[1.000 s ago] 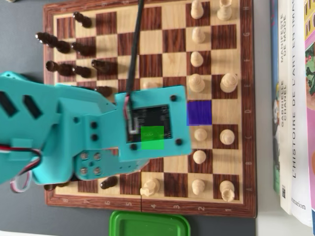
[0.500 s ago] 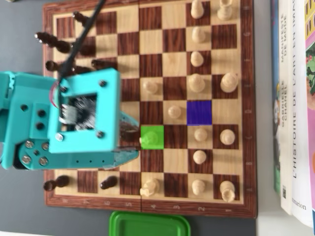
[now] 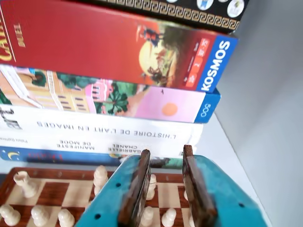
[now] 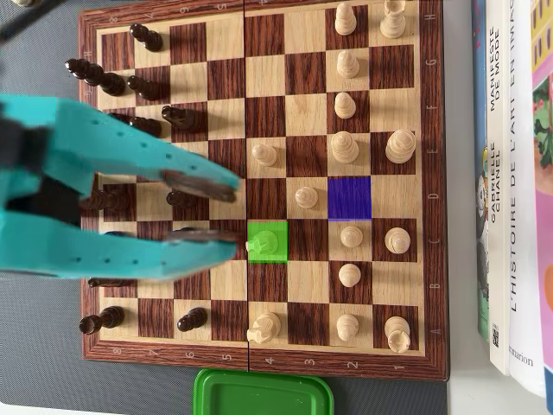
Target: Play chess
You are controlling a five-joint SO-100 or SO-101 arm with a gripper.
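My tool (image 4: 220, 212) is matt teal plastic with rough brown pads (image 3: 196, 189); the chessboard (image 4: 285, 112) is smooth polished wood, the books (image 3: 118, 42) glossy.

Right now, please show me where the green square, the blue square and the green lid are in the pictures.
green square (image 4: 275, 245), overhead view, on its right half beside the pawn.
blue square (image 4: 349, 197), overhead view, on its centre.
green lid (image 4: 263, 393), overhead view, on its top face below the board.

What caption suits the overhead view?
Open teal end effector above chessboard, beside a green-marked square.
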